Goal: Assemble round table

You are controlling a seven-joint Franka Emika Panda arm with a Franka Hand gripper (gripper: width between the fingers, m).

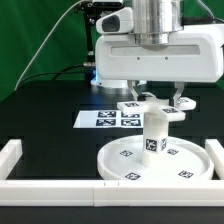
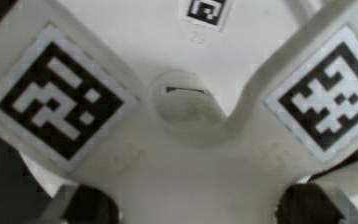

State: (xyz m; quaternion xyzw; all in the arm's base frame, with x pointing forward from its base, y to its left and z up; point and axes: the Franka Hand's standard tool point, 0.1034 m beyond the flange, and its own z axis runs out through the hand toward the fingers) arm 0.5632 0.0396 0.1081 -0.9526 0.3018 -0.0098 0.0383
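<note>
Wrist view: cross base (image 2: 176, 120) arms cut off by frame edges. Fingertips (image 2: 78, 205) blurred, partly cropped.

Under my end effector (image 1: 160, 103) the cross base (image 1: 150, 108) and upright leg (image 1: 154, 135) block descent — worktop (image 1: 45, 95) beside stays open.

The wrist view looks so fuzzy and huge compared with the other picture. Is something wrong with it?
Likely nothing is wrong: in the wrist view the X-shaped cross base sits very close to the lens, so its tags look large and soft-edged, and the end effector's fingertips are dark blurs. In the exterior view things are farther away and sharper: the round disc is evenly lit against the dark table.
</note>
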